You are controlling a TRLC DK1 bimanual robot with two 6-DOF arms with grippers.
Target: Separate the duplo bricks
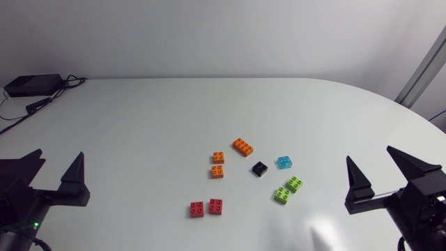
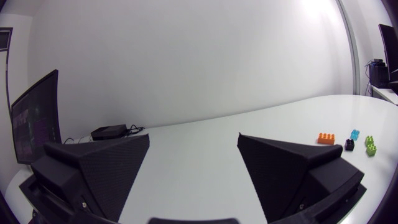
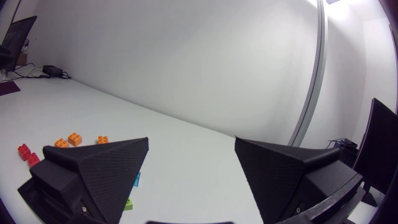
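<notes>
The left arm [image 1: 28, 199] sat at the worktop [image 1: 139, 118] edge, left jaws released and spread wide. Mid-worktop lay the duplo bricks [image 1: 217, 171]: two red bricks [image 1: 197, 209] (side by side), three orange bricks [image 1: 243, 147], a black brick [image 1: 260, 168], a blue brick [image 1: 283, 162], two green bricks [image 1: 282, 196]. The right arm [image 1: 418, 202] mirrored it, right jaws likewise released.

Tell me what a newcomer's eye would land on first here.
A scatter of bright duplo bricks lies near the middle of the white table: orange, black, blue, a red pair and a green pair, each pair close together. On either side of them the left gripper and the right gripper stand open and empty, wide black wedges.
</notes>
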